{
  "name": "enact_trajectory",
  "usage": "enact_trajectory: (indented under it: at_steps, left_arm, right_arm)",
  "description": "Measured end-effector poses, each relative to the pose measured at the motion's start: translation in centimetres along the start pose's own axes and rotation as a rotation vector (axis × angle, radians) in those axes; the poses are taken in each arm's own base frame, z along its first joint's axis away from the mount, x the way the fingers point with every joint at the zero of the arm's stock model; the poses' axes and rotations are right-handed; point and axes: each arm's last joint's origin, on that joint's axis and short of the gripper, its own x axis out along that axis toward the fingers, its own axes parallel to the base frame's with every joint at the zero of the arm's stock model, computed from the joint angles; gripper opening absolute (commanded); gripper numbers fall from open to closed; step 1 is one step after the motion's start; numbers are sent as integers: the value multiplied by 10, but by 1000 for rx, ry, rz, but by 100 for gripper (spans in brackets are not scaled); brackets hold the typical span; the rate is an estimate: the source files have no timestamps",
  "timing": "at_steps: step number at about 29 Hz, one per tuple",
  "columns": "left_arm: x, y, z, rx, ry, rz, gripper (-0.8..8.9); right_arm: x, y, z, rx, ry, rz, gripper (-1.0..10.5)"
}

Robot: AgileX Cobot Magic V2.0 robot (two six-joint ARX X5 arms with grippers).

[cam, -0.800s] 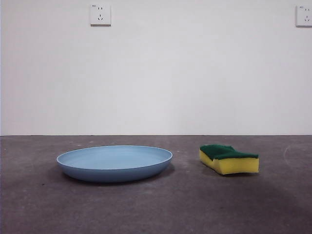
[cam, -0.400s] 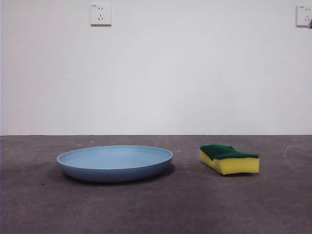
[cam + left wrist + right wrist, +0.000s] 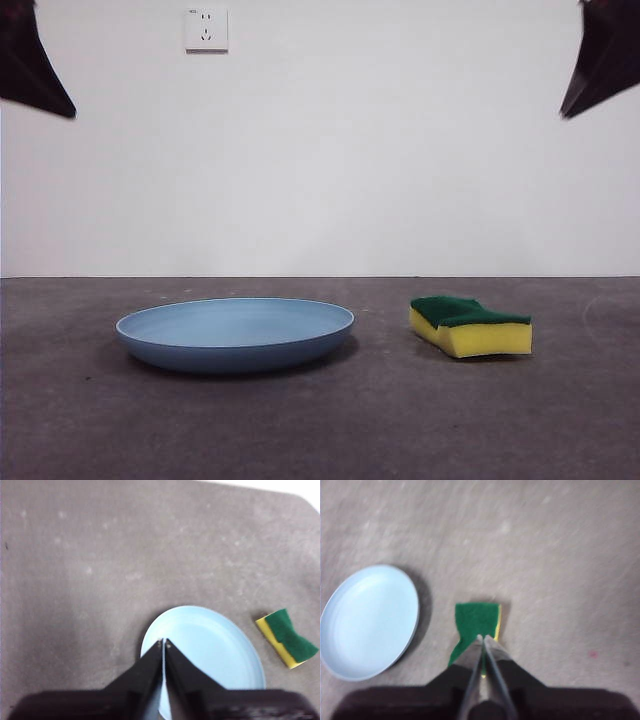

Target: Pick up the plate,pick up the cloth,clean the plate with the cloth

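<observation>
None of the steps was done: plate point(image 3: 235, 333) and cloth point(image 3: 470, 325) lay untouched; left tool point(image 3: 163, 641) and right tool point(image 3: 483, 638) hung clenched, empty, high above.

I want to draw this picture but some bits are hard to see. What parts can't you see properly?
- Left gripper: its jaws cover part of the plate in the left wrist view.
- Right gripper: its jaws cover part of the sponge in the right wrist view.
- Front view: both arms are cut off by the top corners, only dark tips show.
- Both wrist views are blurred, so the table surface detail is lost.
</observation>
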Motion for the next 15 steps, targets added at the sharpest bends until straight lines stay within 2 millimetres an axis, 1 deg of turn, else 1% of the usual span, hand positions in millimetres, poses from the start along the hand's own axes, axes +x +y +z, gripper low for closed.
enact_trajectory:
  at_steps: [1,2,3,5,7,12,13,15]
  left_arm:
    - [8,3,-2,-9,31,3,345]
    - [16,5,-5,-19,62,2,349]
    - [23,6,-8,-25,89,-1,350]
    - [38,7,-13,-30,143,-14,350]
    - [57,6,-14,-34,201,-27,345]
    - [108,6,-5,-47,349,-26,345]
    - [116,7,-5,-47,375,-10,344]
    - [134,11,-13,-36,427,32,344]
  right_arm:
    - [6,-2,-1,6,26,10,302]
    - [8,-2,-2,10,39,9,393]
    - [8,-3,-2,11,41,10,421]
    - [8,-2,-2,10,39,10,417]
    - [8,-2,-2,11,41,11,410]
    - [8,-1,-3,10,53,16,410]
    - [8,-1,-4,12,60,16,410]
    - [8,-1,-4,15,69,16,410]
